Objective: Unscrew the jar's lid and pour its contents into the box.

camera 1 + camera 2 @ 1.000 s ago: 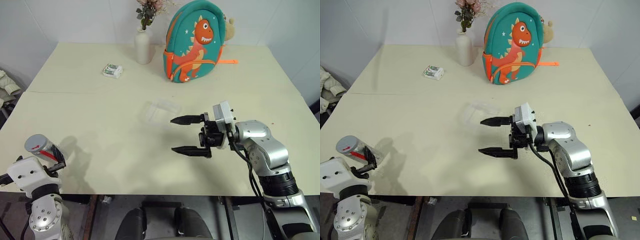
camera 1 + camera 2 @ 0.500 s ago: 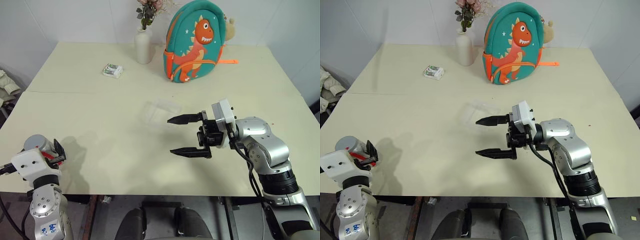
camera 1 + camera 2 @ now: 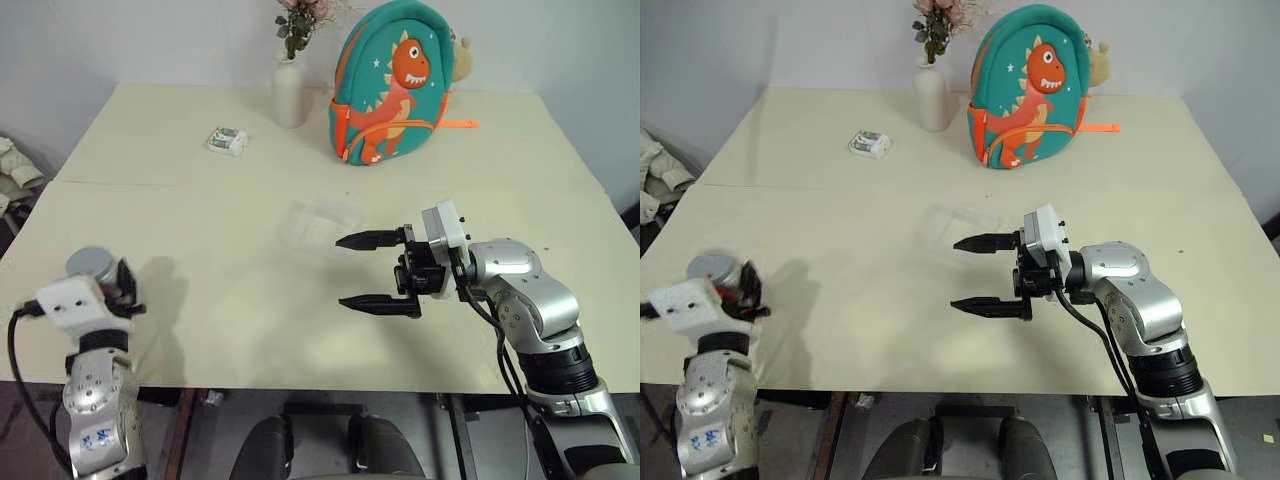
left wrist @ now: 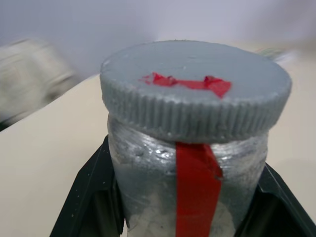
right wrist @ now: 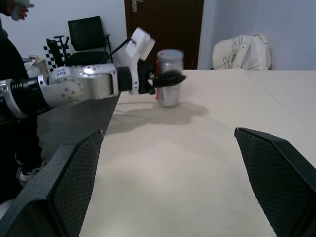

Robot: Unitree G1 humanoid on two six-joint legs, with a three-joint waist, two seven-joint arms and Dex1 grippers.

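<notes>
Jar (image 4: 190,163) sitting upright between the black fingers (image 4: 89,197) of the left gripper (image 3: 118,288), clamped tight at the near left edge of the table (image 3: 230,330), just above its surface. Lid (image 4: 195,89) staying screwed on, grey and ribbed, carrying a strip of red tape running down the glass. Right gripper (image 3: 372,270) hovering mid-table, spread wide and gripping nothing, pointing toward the left arm. Box (image 3: 320,222) lying clear and flat just beyond those fingertips.
</notes>
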